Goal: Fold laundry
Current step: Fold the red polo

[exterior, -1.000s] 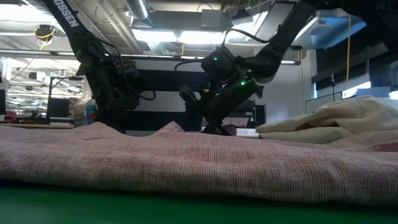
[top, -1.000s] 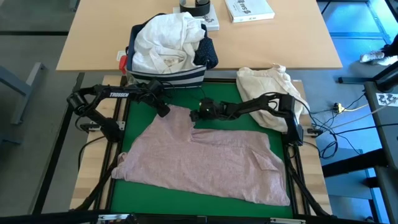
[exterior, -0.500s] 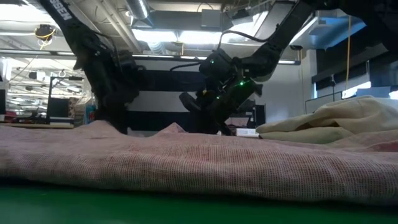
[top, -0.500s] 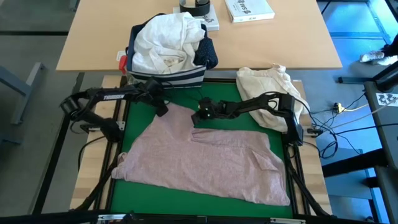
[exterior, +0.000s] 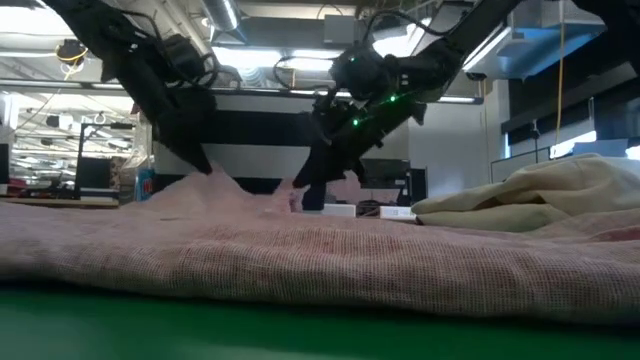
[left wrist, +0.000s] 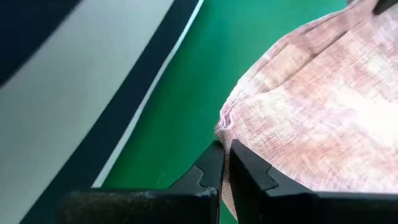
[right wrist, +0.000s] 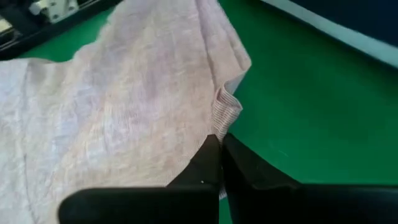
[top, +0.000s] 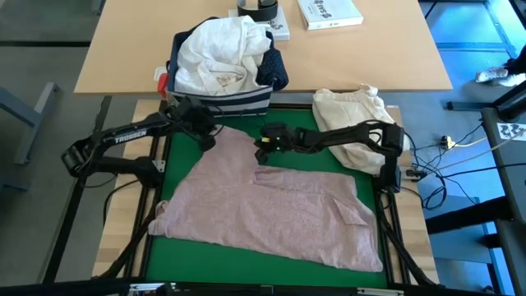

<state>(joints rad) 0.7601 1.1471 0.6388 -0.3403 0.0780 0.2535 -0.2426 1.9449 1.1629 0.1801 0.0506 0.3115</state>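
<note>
My two claws pinch the far edge of the pale pink top (top: pixel 271 210), which lies spread across the green mat (top: pixel 304 130) of the bench. My left claw (top: pixel 207 140) is pressed together on the top's far left corner, just in front of the navy fabric bin with white stripes (top: pixel 222 100); in the left wrist view its fingertips (left wrist: pixel 222 163) meet on a thin fold of the pink knit, with the green mat and the bin's striped wall beside them. My right claw (top: pixel 260 154) is closed on the ribbed hem at the middle of that same far edge, and the right wrist view shows the hem (right wrist: pixel 225 111) bunched upright right at the tip of the closed fingers (right wrist: pixel 214 155). Seen level across the bench, both pinched points stand up as small peaks of cloth (exterior: pixel 215 185) above the rest of the garment, one under each arm. The near part of the top rests flat on the mat, with some wrinkles toward its right side. A white shirt (top: pixel 218 49) and a navy white-dotted shirt (top: pixel 275 72) are heaped in the bin at the far side. A cream-beige cloth bundle (top: pixel 357 111) sits at the mat's far right corner, behind my right arm.
</note>
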